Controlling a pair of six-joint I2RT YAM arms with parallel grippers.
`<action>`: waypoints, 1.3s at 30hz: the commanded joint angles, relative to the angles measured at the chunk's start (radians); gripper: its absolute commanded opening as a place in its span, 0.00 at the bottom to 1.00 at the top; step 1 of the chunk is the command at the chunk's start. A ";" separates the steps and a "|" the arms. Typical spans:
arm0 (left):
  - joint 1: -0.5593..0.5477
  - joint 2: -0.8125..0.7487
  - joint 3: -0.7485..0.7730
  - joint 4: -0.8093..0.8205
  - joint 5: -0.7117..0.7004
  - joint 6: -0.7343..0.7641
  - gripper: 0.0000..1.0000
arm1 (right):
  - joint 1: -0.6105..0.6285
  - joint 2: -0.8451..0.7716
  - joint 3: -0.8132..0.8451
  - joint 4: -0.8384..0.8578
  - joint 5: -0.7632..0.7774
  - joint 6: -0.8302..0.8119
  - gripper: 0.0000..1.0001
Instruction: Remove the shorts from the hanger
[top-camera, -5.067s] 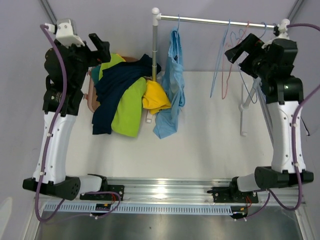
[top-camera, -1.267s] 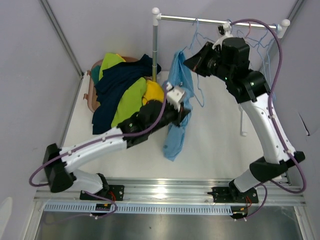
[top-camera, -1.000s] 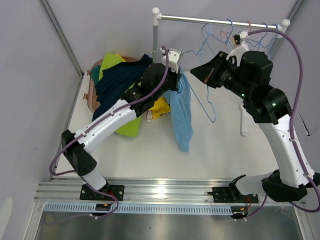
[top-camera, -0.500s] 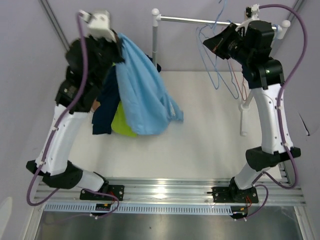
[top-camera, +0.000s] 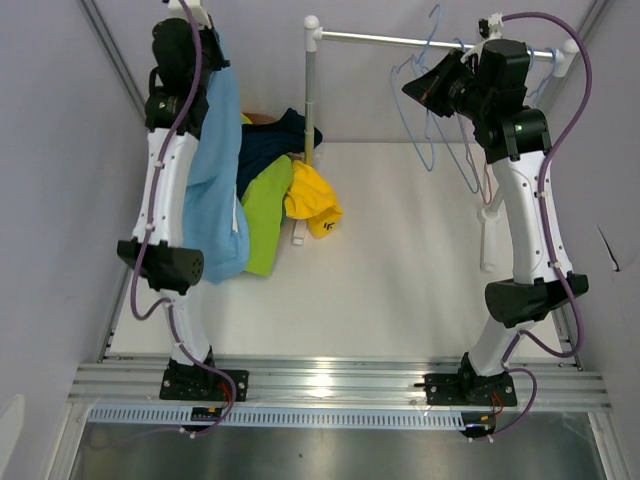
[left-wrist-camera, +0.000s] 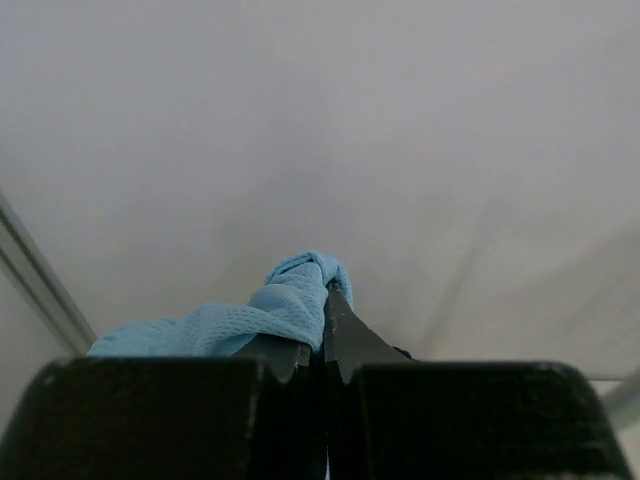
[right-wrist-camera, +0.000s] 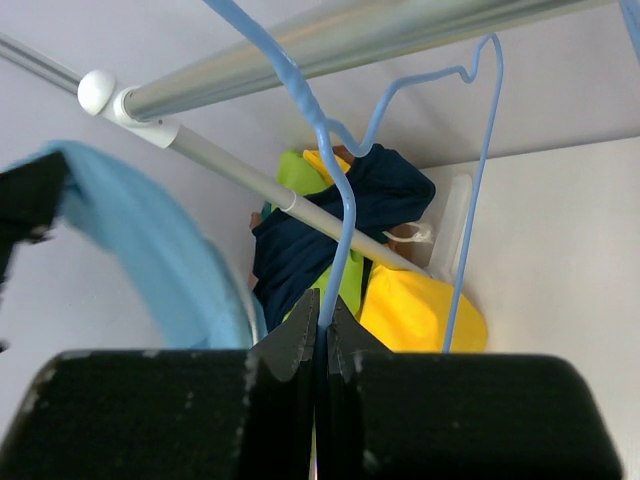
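Holding the blue shorts (top-camera: 215, 180) high at far left, my left gripper (left-wrist-camera: 323, 300) pinches a bunched fold; a sound hold, I judge, for soft, light, limp cloth; right gripper (right-wrist-camera: 322, 312) pinches the bare hanger (right-wrist-camera: 343, 200).

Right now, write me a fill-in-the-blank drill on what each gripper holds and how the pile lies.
1. The left gripper is ____ on the light blue shorts.
2. The right gripper pinches a hanger whose wire is ____.
3. In the top view, the yellow shorts lie to the ____ of the lime green shorts.
Missing words: shut; blue; right.
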 joint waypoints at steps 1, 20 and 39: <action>0.069 0.117 0.026 0.087 0.059 -0.105 0.11 | -0.007 0.015 0.031 0.051 -0.022 -0.018 0.00; 0.017 -0.047 -0.263 -0.151 0.173 -0.131 0.99 | 0.002 -0.045 -0.119 0.090 -0.020 -0.007 0.00; -0.110 -0.780 -0.785 -0.087 0.138 -0.123 0.99 | -0.014 -0.376 -0.330 -0.033 0.197 -0.125 1.00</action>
